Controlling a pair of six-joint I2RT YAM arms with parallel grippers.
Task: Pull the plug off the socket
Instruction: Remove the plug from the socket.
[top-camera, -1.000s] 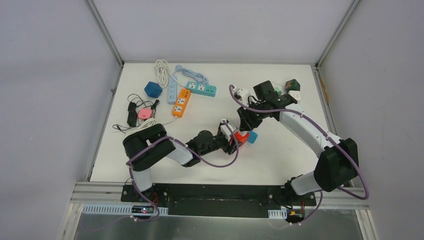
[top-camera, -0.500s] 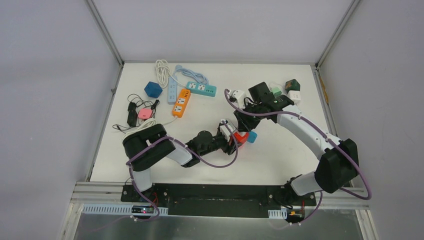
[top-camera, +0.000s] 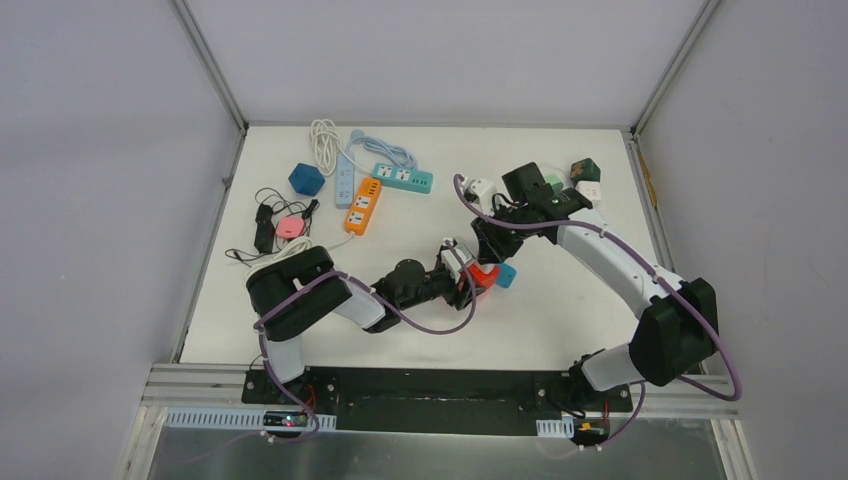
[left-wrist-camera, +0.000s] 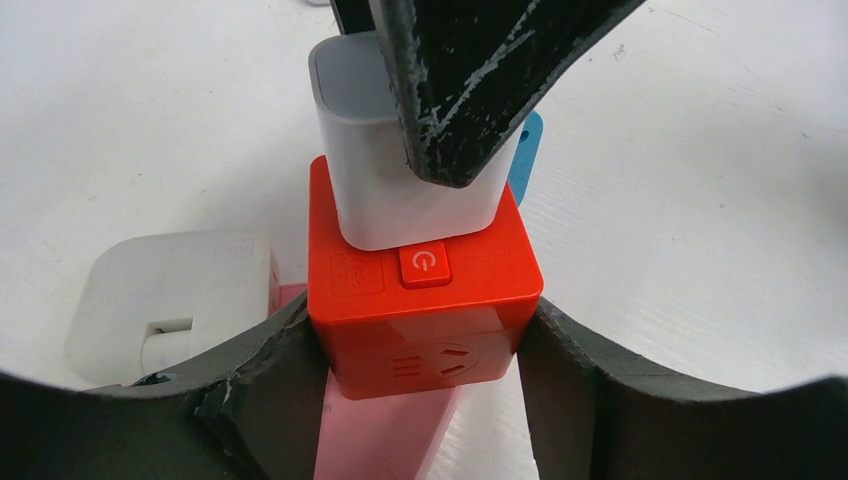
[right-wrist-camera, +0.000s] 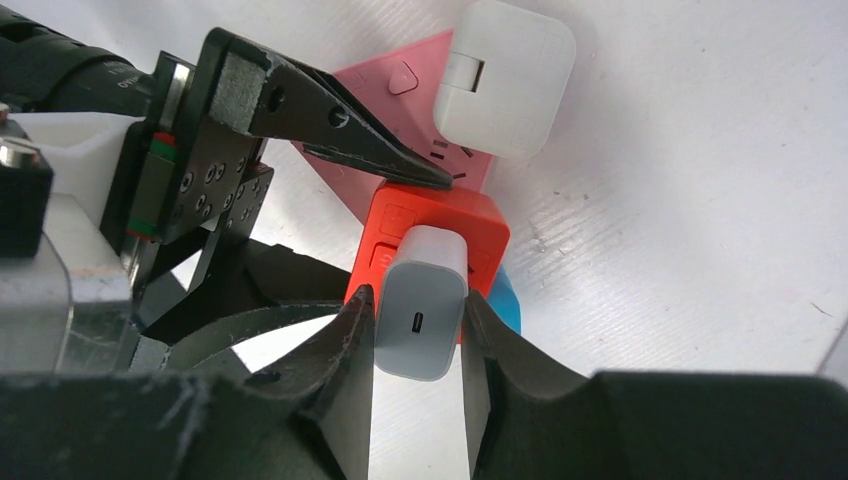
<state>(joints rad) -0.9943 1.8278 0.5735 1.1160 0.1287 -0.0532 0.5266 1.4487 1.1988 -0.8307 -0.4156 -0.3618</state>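
A red cube socket (left-wrist-camera: 420, 310) sits near the table's middle (top-camera: 484, 277). A white plug (left-wrist-camera: 380, 190) stands in its top face. My left gripper (left-wrist-camera: 420, 345) is shut on the red socket, one jaw against each side. My right gripper (right-wrist-camera: 418, 330) is shut on the white plug (right-wrist-camera: 420, 320), its fingers (left-wrist-camera: 470, 90) coming down over it from above. The plug still sits flush on the socket (right-wrist-camera: 480, 225). In the top view the right gripper (top-camera: 487, 250) hides the plug.
A pink socket (right-wrist-camera: 400, 90) with a white adapter (right-wrist-camera: 505, 75) lies beside the red one, and a blue piece to the right of it. Orange (top-camera: 363, 205) and teal (top-camera: 403, 178) power strips, cables and a dark blue cube (top-camera: 306, 179) lie back left. Small cubes (top-camera: 585, 170) sit back right.
The right arm's wrist shifted slightly left and then a little back. The left arm, the socket and the plug stay where they were.
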